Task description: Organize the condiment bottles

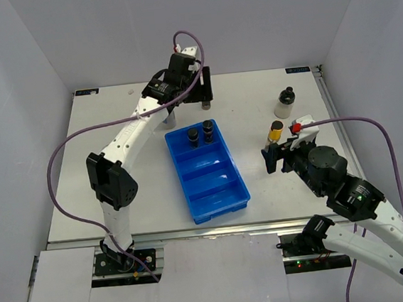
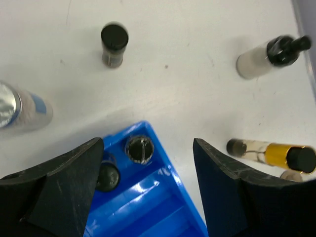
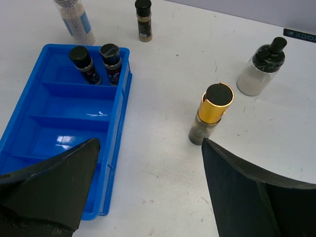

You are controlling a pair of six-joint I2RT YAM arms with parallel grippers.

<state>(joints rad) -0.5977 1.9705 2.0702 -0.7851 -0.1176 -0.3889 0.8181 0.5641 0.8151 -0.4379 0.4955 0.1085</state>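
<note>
Condiment bottles: six in view, two in the tray, four loose on the table.
Left gripper (image 2: 147, 145) hangs over the far middle of the table, jaws wide, holding nothing. Clear jar (image 3: 74, 22) stands near the far edge, left of centre. Brown jar (image 3: 143, 19) stands to its right, apart. Tray (image 3: 74, 133) lies at centre with two dark jars (image 3: 81, 61) (image 3: 111, 59) upright side by side in its farthest compartment. Gold bottle (image 3: 212, 111) stands right of the tray. White bottle (image 3: 259, 69) stands beyond it toward the far right corner. Right gripper (image 3: 149, 148) is just nearside of the gold bottle, jaws wide, empty.
</note>
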